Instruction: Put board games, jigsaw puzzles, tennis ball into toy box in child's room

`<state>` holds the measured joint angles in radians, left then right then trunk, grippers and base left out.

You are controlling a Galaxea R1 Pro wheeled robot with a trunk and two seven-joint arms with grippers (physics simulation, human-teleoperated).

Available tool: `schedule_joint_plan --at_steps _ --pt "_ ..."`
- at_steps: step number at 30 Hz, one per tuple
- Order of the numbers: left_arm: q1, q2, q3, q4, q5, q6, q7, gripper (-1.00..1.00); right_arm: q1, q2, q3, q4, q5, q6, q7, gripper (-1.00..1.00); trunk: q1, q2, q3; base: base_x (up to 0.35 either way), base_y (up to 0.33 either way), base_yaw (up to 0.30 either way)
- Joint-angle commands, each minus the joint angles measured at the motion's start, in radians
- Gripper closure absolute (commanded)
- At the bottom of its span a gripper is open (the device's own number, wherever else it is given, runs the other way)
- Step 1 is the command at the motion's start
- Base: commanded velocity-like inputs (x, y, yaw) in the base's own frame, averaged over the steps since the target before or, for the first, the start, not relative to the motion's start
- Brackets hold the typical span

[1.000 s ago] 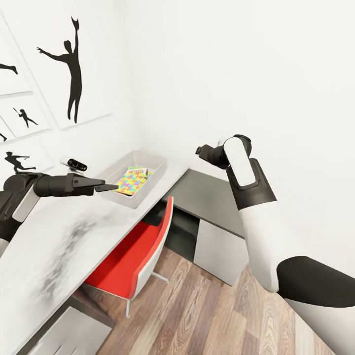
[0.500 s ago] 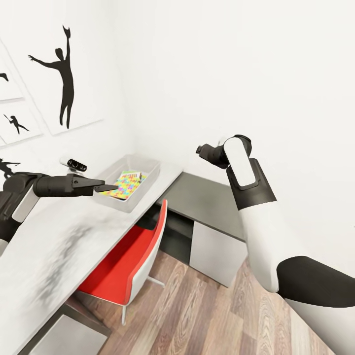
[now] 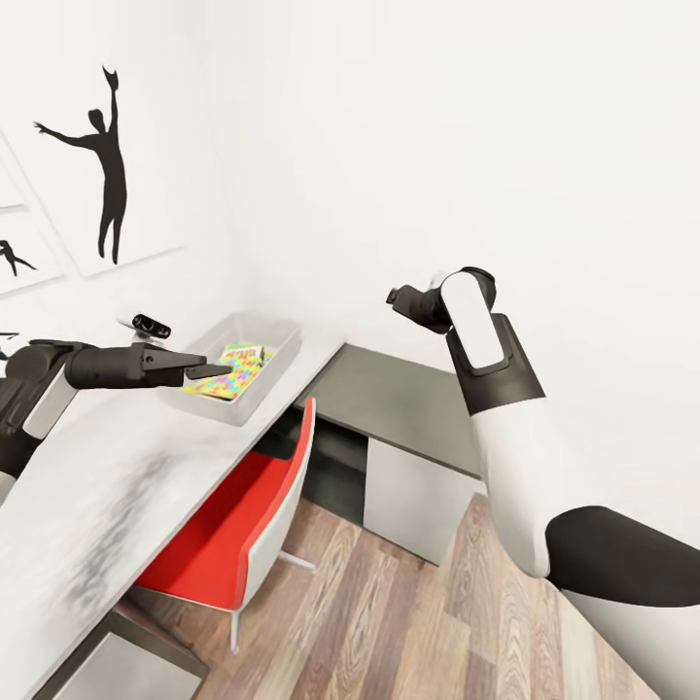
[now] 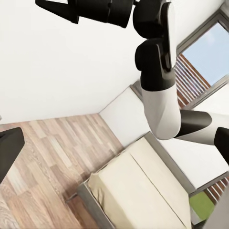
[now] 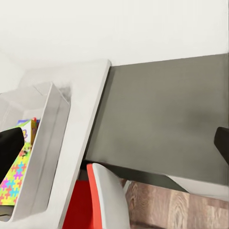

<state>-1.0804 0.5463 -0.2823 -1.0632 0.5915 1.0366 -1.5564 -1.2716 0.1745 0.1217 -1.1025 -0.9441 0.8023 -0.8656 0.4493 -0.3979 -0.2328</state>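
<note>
We find the toy box [image 3: 245, 374] standing at the far end of the desk [image 3: 107, 476], close to the wall corner, with a jigsaw puzzle [image 3: 226, 371] already lying inside it; the right wrist view confirms the puzzle [image 5: 16, 176] on the floor of the box [image 5: 45, 143], with another printed item behind it that we cannot identify. The left end effector [image 3: 216, 369] hangs level above the desk at the near rim of the box, empty, and we cannot tell how far its jaws stand apart. The right end effector [image 3: 395, 297] is raised over the dark cabinet [image 3: 408, 403], well apart from the box, empty as far as we can see, its jaw setting likewise undetermined. No board game or tennis ball lies on the visible desk top. The bed [image 4: 143, 191] appears in the left wrist view, its beige mattress bare where we see it. In our judgement the robot is in transit to fetch remaining toys; we advise keeping both arms raised clear of the box rim and of the red chair [image 3: 243, 525] tucked under the desk edge. The room has white walls with silhouette prints [image 3: 102, 146] and a wood plank floor [image 3: 408, 622].
</note>
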Motion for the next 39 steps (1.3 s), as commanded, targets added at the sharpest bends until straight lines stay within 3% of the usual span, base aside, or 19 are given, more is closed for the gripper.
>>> schedule_joint_plan --at_steps 1,39 --pt "-0.001 0.001 -0.003 0.0 0.0 0.011 -0.005 -1.0 0.003 0.0 0.001 0.0 -0.009 0.001 -0.01 -1.0 0.001 -0.002 -0.001 -0.032 0.0 -0.132" --pt "0.015 -0.006 -0.004 0.001 0.0 0.0 -0.003 -1.0 0.035 0.0 -0.002 0.028 -0.006 0.005 -0.01 -1.0 0.001 -0.002 0.059 -0.032 0.0 -0.154"
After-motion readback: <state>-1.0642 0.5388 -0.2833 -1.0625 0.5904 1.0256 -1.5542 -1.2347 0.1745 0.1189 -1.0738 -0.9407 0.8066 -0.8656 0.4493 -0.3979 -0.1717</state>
